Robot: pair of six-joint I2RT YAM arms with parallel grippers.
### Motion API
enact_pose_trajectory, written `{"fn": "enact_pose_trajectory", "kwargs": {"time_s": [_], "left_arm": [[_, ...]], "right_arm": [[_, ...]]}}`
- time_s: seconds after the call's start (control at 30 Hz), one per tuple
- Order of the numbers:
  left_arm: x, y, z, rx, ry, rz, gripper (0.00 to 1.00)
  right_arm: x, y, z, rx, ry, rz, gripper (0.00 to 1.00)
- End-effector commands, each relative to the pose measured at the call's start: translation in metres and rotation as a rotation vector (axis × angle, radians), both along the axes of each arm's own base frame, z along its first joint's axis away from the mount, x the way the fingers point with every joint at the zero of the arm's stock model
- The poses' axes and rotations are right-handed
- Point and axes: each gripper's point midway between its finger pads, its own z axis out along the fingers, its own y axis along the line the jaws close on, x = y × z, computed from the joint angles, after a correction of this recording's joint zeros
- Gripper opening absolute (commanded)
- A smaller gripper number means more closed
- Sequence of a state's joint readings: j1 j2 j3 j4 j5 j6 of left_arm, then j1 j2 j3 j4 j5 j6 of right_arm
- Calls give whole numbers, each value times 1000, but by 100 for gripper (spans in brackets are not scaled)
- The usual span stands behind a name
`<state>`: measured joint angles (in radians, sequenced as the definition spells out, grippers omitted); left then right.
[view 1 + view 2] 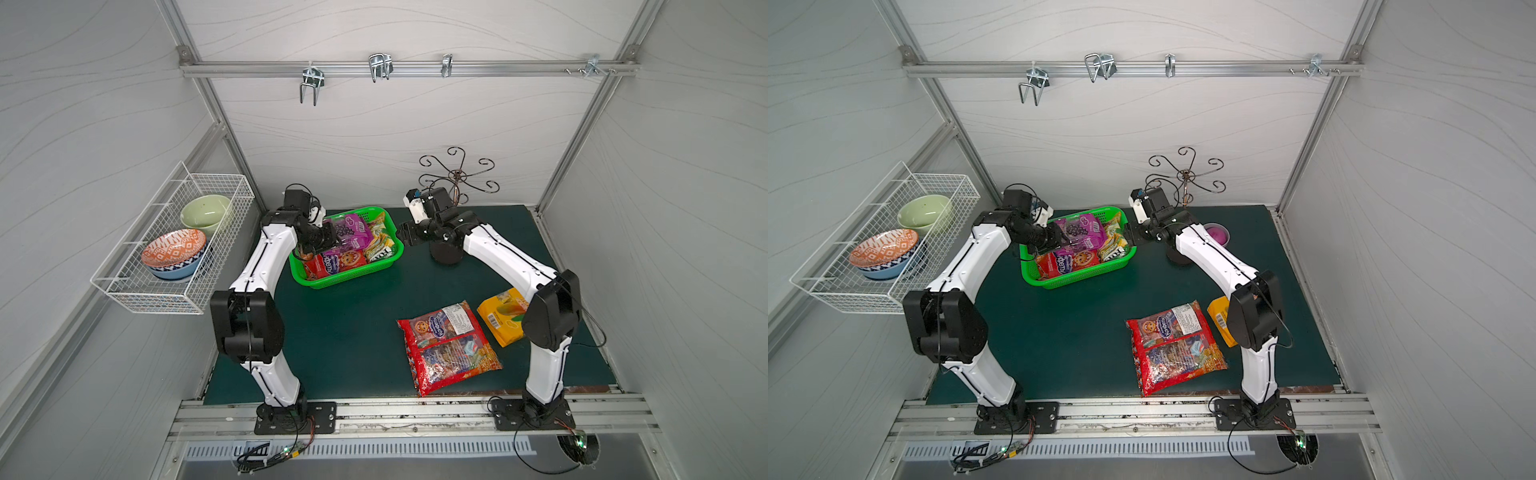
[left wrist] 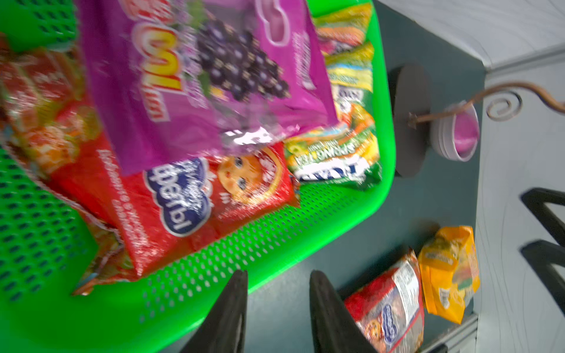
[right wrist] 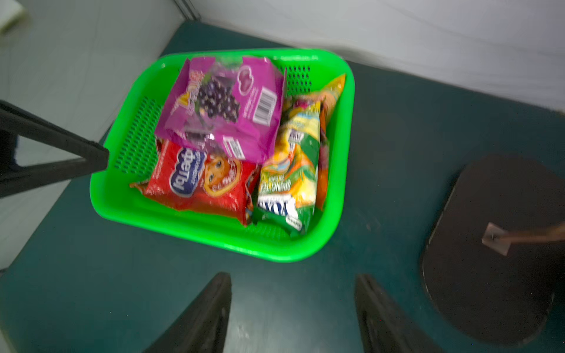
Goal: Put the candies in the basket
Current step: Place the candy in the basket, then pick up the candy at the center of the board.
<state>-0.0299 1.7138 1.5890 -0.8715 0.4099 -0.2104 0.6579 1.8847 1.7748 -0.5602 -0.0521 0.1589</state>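
"SPRING TEA" and "FOX'S" on the green bag (image 3: 290, 171); Cyrillic "феты" on the red bag (image 3: 198, 186) beside it.

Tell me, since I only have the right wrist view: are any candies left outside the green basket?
Observer: Yes. In both top views a large red bag lies flat on the mat, well clear of the basket.
Operator: Just that one?
Observer: No. A yellow-orange bag lies right beside it on the mat.
Operator: Is the left tool carrying anything?
Observer: No. The left wrist view shows the left tool open and empty.
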Motion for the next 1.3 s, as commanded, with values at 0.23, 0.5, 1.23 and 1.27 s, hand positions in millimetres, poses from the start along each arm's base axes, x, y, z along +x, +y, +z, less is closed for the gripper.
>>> {"fn": "enact_pose_trajectory", "kwargs": {"time_s": [0.23, 0.5, 1.23, 1.27], "left_arm": [[-73, -90, -24, -72, 9, -319, 35], [-120, -134, -78, -138, 147, -466, 35], [-170, -162, -136, -103, 404, -623, 40], [-170, -163, -134, -99, 399, -641, 41]], "right_arm": [[-98, -76, -64, -57, 279, -54, 68], [-142, -147, -112, -161, 480, -252, 75], [-195, -154, -162, 180, 749, -194, 99], [-198, -148, -161, 184, 751, -158, 99]]}}
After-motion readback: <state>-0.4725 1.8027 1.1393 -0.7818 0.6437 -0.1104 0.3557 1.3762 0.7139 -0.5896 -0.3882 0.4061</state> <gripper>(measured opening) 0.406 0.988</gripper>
